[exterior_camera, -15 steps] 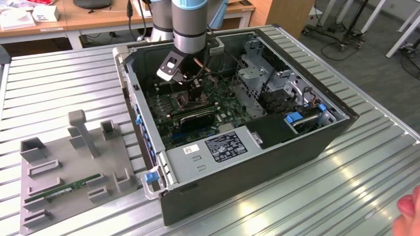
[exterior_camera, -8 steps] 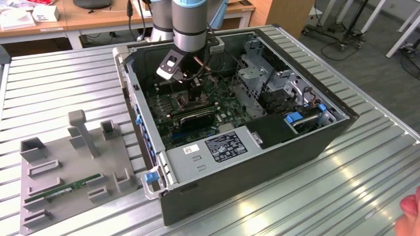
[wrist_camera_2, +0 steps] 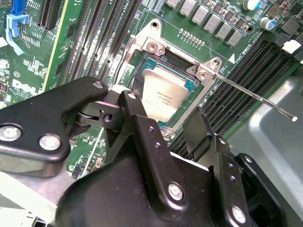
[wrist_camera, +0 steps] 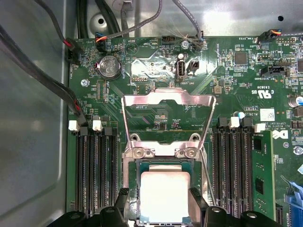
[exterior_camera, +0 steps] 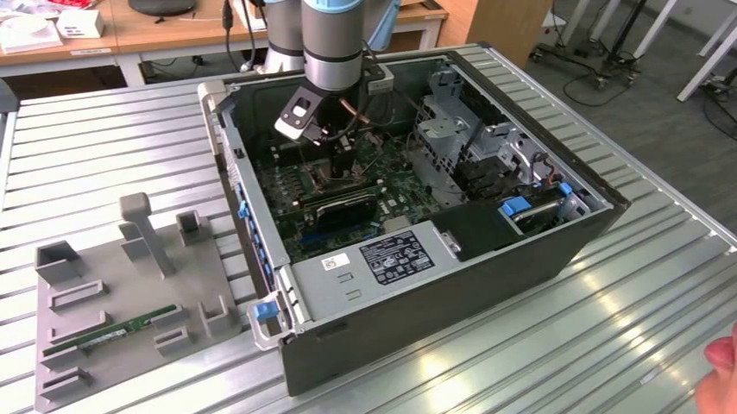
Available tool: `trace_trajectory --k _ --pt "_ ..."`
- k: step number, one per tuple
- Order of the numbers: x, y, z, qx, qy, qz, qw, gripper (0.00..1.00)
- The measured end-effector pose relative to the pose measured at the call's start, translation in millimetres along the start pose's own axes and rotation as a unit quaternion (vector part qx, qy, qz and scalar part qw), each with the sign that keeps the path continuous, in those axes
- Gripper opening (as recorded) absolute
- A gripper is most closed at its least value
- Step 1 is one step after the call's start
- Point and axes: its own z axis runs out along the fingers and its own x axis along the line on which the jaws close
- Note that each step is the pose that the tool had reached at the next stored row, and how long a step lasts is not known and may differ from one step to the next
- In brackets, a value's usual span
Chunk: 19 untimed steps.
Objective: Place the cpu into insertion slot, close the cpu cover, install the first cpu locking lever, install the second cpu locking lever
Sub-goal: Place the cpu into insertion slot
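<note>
The cpu [wrist_camera: 165, 194] [wrist_camera_2: 163, 90], a flat square chip with a silver top, lies in the insertion slot on the green motherboard. My gripper [wrist_camera: 165, 210] [wrist_camera_2: 163, 108] [exterior_camera: 337, 168] is low over the socket inside the case. Its black fingers [wrist_camera: 127, 205] stand open on two opposite sides of the chip. The cpu cover [wrist_camera: 168, 98], a silvery frame with an open centre, is flipped back on its hinge away from the socket. A thin metal locking lever [wrist_camera_2: 255, 98] [wrist_camera: 208, 179] sticks out free beside the socket.
The open computer case [exterior_camera: 461, 259] lies on a ribbed metal table. Memory slots [wrist_camera: 92, 175] flank the socket, and cables [wrist_camera: 47, 71] run along the case wall. A grey fixture tray [exterior_camera: 116, 293] holding a green memory stick [exterior_camera: 116, 332] sits at the exterior view's left. A person's hand [exterior_camera: 720, 371] shows at its lower right.
</note>
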Motion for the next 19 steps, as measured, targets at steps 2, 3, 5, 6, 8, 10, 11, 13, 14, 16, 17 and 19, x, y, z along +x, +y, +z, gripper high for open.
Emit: trace_trajectory --k 2,3,5,6,8,10,11,13,14,16,17,19 --pt "0.0 0.0 0.0 0.0000 0.0000 0.000 1.00000 0.60" --pt "0.0 0.0 0.0 0.0000 0.0000 0.000 1.00000 0.60" --pt "0.0 0.0 0.0 0.0000 0.0000 0.000 1.00000 0.59" --pt "0.0 0.0 0.0 0.0000 0.0000 0.000 1.00000 0.59" --pt "0.0 0.0 0.0 0.0000 0.0000 0.000 1.00000 0.46" --pt "0.0 0.0 0.0 0.0000 0.0000 0.000 1.00000 0.40" --pt "0.0 0.0 0.0 0.0000 -0.0001 0.000 1.00000 0.35" --pt "0.0 0.0 0.0 0.0000 -0.0001 0.000 1.00000 0.29" --pt "0.0 0.0 0.0 0.0000 -0.0001 0.000 1.00000 0.23" --pt "0.0 0.0 0.0 0.0000 -0.0001 0.000 1.00000 0.17" --pt "0.0 0.0 0.0 0.0000 -0.0001 0.000 1.00000 0.11" --pt "0.0 0.0 0.0 0.0000 -0.0001 0.000 1.00000 0.11"
